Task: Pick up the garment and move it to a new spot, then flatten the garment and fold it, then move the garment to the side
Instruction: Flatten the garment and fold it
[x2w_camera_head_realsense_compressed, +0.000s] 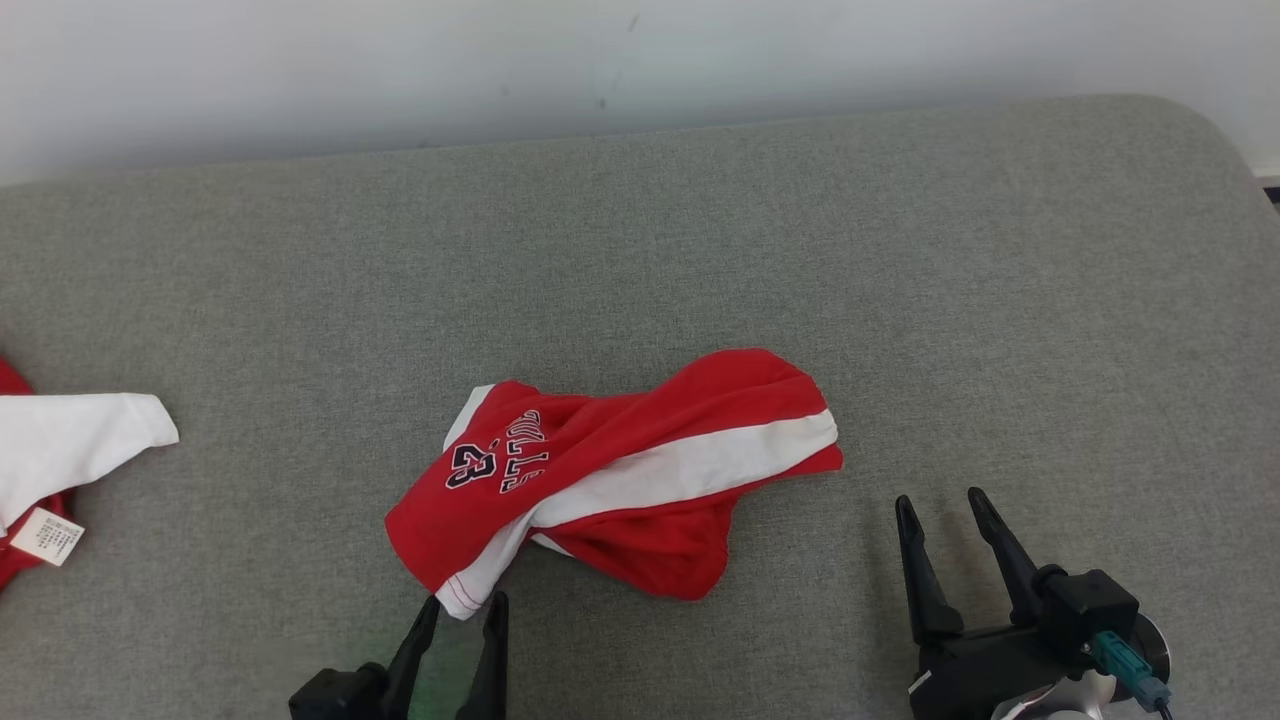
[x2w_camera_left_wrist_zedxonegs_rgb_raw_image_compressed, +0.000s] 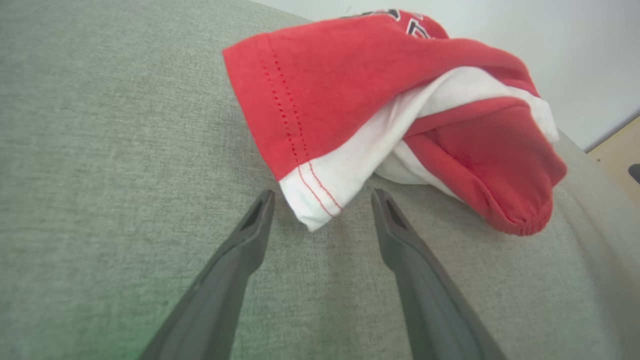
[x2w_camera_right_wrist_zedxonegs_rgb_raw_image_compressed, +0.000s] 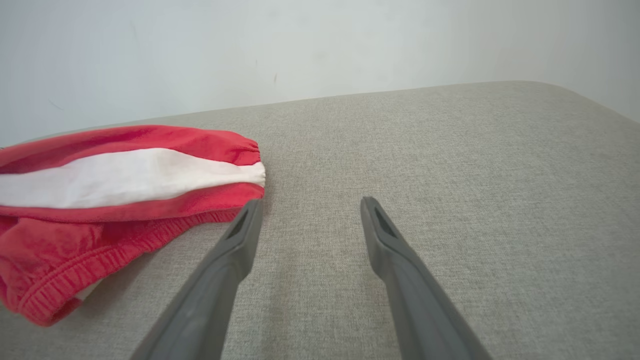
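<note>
The garment (x2w_camera_head_realsense_compressed: 610, 470) looks soft, limp (light too): pinch its white hem corner (x2w_camera_left_wrist_zedxonegs_rgb_raw_image_compressed: 312, 205). Left fingers (x2w_camera_left_wrist_zedxonegs_rgb_raw_image_compressed: 245, 245) and right fingers (x2w_camera_right_wrist_zedxonegs_rgb_raw_image_compressed: 235, 250) gape wide, empty.

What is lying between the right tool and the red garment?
Nothing: just bare grey cushion separates the right tool from the red garment, as the head view shows.

The head view's left edge cuts off a second red-and-white garment (x2w_camera_head_realsense_compressed: 70, 440), its label (x2w_camera_head_realsense_compressed: 47, 536) too small to read, and folds hide part of the lettering on the shorts (x2w_camera_head_realsense_compressed: 620, 470)
</note>
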